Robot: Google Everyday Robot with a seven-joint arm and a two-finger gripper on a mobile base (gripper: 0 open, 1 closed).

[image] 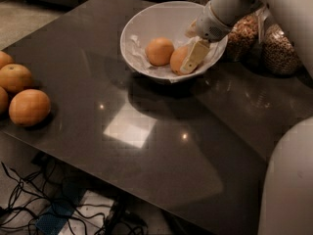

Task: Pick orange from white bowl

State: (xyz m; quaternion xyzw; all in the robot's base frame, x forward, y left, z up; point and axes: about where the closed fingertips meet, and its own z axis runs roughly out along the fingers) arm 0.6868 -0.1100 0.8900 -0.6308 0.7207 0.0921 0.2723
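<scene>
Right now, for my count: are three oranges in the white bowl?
No, the white bowl holds two: the orange by the gripper and a second orange.

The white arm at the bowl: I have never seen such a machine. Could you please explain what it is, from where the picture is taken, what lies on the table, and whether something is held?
It is a robot arm on a mobile base. Its grasping part, the end effector, is down inside the white bowl, against the orange on the bowl's right side. It does not hold that fruit. A second orange lies beside it on crumpled paper. There is only one camera; it looks down on the dark table from above. Several bigger oranges lie at the left edge, and glass jars stand to the right of the bowl. The white shape at the lower right is probably part of the robot's body.
</scene>
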